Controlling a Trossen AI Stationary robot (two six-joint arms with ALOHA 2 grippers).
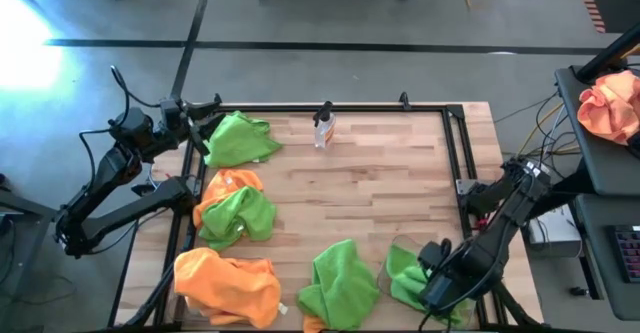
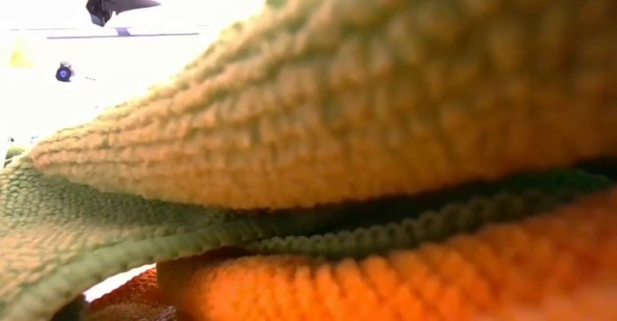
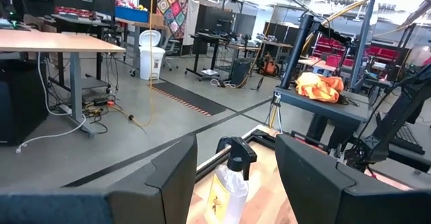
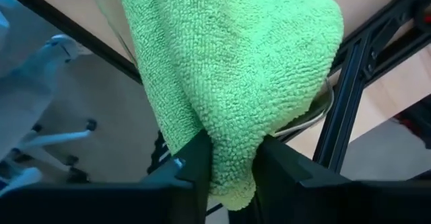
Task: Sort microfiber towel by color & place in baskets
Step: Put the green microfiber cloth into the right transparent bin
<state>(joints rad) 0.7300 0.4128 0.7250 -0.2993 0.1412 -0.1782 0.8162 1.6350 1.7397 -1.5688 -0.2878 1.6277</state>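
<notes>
In the right wrist view, right gripper (image 4: pixel 232 163) pinches green towel (image 4: pixel 229 69)

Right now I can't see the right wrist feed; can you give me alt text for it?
The right gripper is shut on a lime green towel, the cloth pinched between its dark jaws and bunched above them. Behind the cloth are a strip of wooden table, its black frame and grey floor beyond the edge.

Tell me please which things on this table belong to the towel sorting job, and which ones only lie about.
For the job:
- green towels, one held by the right gripper
- orange towels
- a clear basket's rim, under the held towel

Lying about:
- spray bottle
- peach cloth bundle on the side stand
- left gripper, open and idle
</notes>
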